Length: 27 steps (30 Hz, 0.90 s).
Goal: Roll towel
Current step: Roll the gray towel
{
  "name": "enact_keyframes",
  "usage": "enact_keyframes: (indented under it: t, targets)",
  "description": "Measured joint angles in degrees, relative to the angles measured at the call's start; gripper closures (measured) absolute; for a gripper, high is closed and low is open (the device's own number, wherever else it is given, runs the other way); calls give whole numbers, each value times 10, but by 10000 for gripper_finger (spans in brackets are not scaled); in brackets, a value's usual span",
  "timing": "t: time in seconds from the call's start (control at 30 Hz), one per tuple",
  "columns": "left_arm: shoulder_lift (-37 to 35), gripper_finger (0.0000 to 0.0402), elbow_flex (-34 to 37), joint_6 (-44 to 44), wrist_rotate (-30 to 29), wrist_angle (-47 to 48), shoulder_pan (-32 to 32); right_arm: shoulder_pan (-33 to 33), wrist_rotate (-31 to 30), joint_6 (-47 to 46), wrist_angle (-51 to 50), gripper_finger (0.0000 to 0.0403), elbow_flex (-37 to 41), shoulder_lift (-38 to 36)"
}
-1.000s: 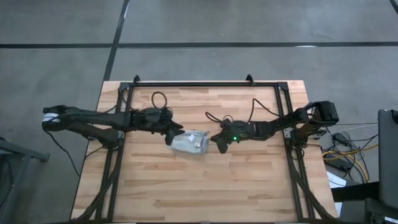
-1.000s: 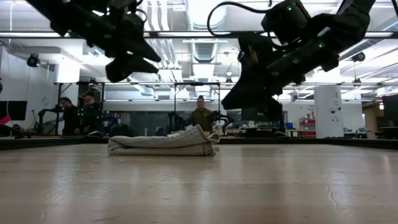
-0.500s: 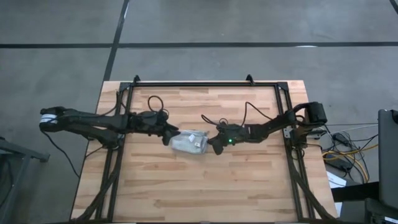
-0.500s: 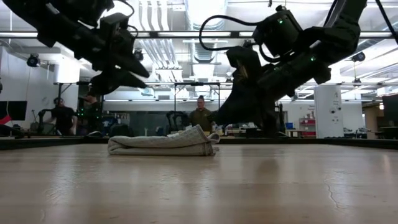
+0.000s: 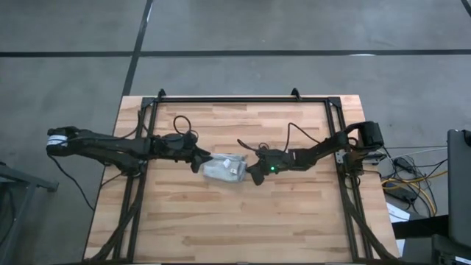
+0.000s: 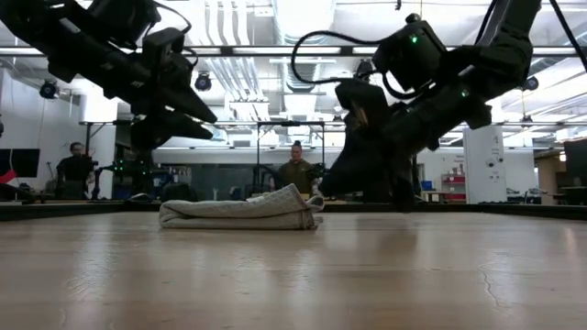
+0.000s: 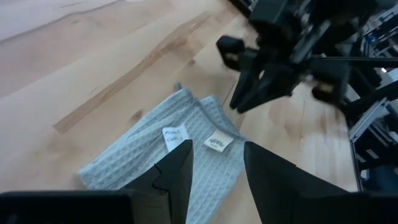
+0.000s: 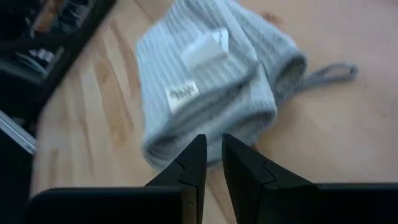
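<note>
The towel is a light grey-blue bundle folded over on itself. It lies flat on the wooden table's middle, with two white labels on top and a small loop at one corner. My left gripper hangs open just above the towel's left end. My right gripper slants down at the towel's right end, its fingers closed to a narrow slit with nothing between them. The left wrist view also shows the right gripper beyond the towel.
A black metal frame runs along the table's far edge and down both sides. Cables loop over the far half of the table. Bare wood stretches toward the near edge. People stand in the room beyond the table.
Both grippers have sunk toward the towel and rolled a little. The left one has drawn back slightly toward the table's left edge, over the towel's left end. The right one has closed in on the towel's right end. The towel has not moved.
</note>
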<state>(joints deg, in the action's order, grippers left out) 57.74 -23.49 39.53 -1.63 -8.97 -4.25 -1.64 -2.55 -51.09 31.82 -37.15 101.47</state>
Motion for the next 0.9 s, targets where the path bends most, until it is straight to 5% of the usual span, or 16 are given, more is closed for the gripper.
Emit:
enact_keyframes:
  t: [0.9]
  targets:
    - [0, 255, 5, 43, -5, 46, 0, -2, -4, 19, -11, 353, -21, 51]
